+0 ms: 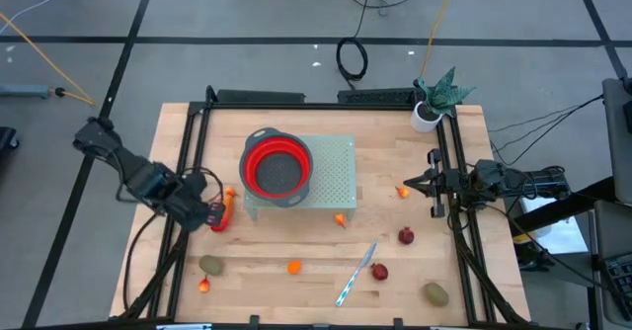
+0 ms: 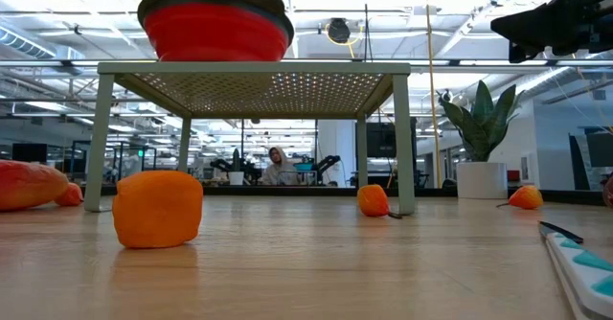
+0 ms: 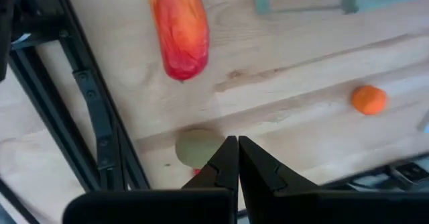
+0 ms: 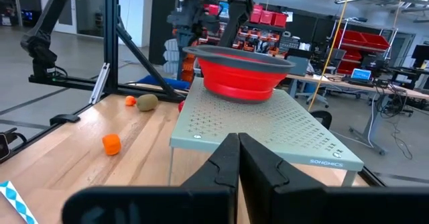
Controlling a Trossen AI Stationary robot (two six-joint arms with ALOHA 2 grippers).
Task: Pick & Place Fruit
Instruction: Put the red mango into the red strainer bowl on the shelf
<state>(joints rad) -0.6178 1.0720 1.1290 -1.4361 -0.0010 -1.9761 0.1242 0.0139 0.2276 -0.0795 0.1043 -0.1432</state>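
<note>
The wooden surface point(image 1: 395, 271) takes up the lower middle of the high view, and on it, toward the far edge at centre, stands the pale green perforated stand point(image 1: 331, 177) with the red collapsible bowl point(image 1: 276, 167) sitting on its left half, and that bowl looks empty from above, so I'd say nothing is placed yet and the whole job is ahead. The left arm reaches in over the left edge, its left claw point(image 1: 210, 214) pinched tight with nothing between the fingers, hanging right by the long red-orange fruit point(image 1: 226, 209) that lies just off the stand's near-left leg; in the left wrist view that fruit point(image 3: 179, 29) sits ahead of the closed tips, apart from them, not gripped. The right arm waits at the right edge, its right claw point(image 1: 427, 184) also fully closed and empty, pointed toward the stand. A potted plant point(image 1: 434, 101) marks the far right corner. Along the near edge lies the slim silver-and-blue knife point(image 1: 355, 274). The rest of the fruit is scattered: an olive-brown one point(image 1: 210, 265) near the near-left corner, another olive-brown one point(image 1: 435, 293) near the near-right corner, two dark red ones point(image 1: 406, 235) toward the right of the knife, a small orange one point(image 1: 294, 267) at near centre, and orange bits by the stand's right side point(image 1: 402, 192). All still loose on the wood.
</note>
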